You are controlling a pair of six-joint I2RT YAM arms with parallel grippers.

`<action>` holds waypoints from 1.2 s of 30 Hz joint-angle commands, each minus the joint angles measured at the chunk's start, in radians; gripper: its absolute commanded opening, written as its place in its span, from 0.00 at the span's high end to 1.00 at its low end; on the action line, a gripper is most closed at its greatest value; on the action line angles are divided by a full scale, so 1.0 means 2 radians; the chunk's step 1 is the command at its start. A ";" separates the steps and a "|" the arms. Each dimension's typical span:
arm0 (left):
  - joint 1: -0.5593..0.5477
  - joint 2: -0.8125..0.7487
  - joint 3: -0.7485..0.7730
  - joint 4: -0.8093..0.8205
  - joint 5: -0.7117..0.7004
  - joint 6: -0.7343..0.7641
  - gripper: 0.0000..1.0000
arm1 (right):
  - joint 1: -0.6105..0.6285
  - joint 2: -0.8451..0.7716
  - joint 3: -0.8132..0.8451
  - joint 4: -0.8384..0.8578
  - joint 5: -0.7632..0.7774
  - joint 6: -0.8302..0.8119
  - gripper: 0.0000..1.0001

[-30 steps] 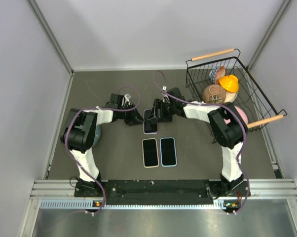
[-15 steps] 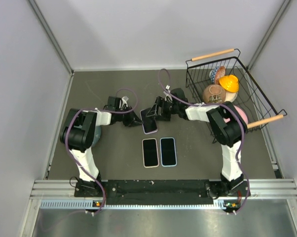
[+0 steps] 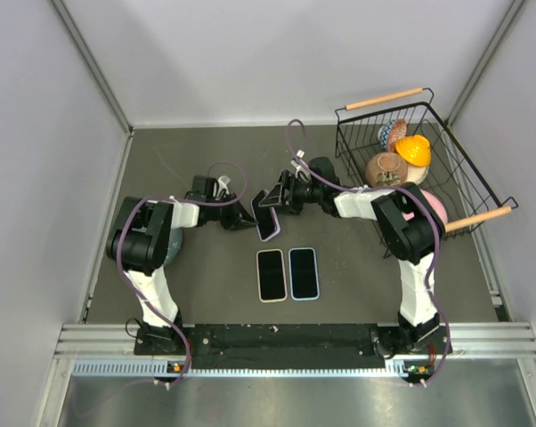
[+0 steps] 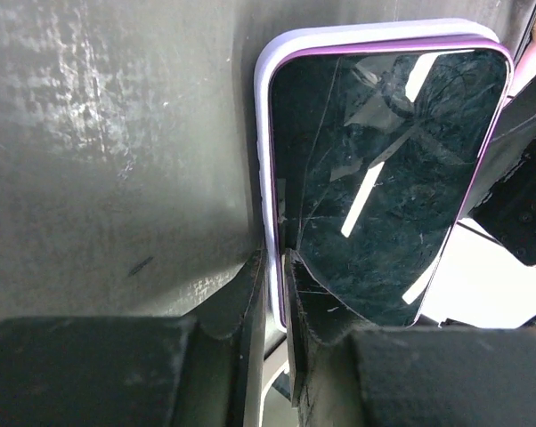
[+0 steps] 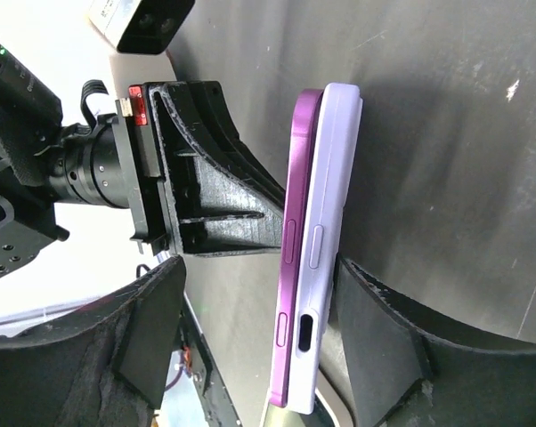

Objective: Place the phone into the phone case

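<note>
The phone (image 4: 384, 178), purple-framed with a cracked dark screen, lies against the lilac phone case (image 4: 263, 133). In the top view the pair (image 3: 266, 213) is tipped up on one long edge at mid table. My left gripper (image 4: 277, 285) is shut on the case's long edge, with the phone's rim also between the fingers. Edge-on in the right wrist view, the phone's purple side (image 5: 295, 249) stands proud of the case (image 5: 332, 222). My right gripper (image 5: 259, 338) straddles both, open. One fingertip (image 5: 384, 329) rests on the case's back and the other is apart from the phone.
Two more cased phones (image 3: 271, 275) (image 3: 304, 273) lie flat side by side nearer the arm bases. A black wire basket (image 3: 446, 133) with wooden handles holds bowls and a yellow item at the right. A pink object (image 3: 434, 206) sits in it too.
Phone and case have tipped up from flat onto an edge and shifted slightly left. My left gripper has closed on the case's edge. The right gripper has narrowed a little.
</note>
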 commanded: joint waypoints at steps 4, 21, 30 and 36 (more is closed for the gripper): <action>-0.015 -0.012 -0.012 -0.022 0.005 0.015 0.82 | 0.010 -0.007 -0.001 0.005 -0.018 -0.023 0.47; -0.015 -0.017 0.001 -0.042 -0.007 0.022 0.80 | 0.010 -0.016 0.017 -0.078 0.009 -0.076 0.53; -0.015 -0.020 0.008 -0.052 -0.018 0.023 0.78 | 0.011 -0.018 0.031 -0.113 0.027 -0.102 0.95; -0.004 -0.064 0.021 -0.104 -0.058 0.037 0.56 | 0.010 -0.033 0.050 -0.131 0.035 -0.112 1.00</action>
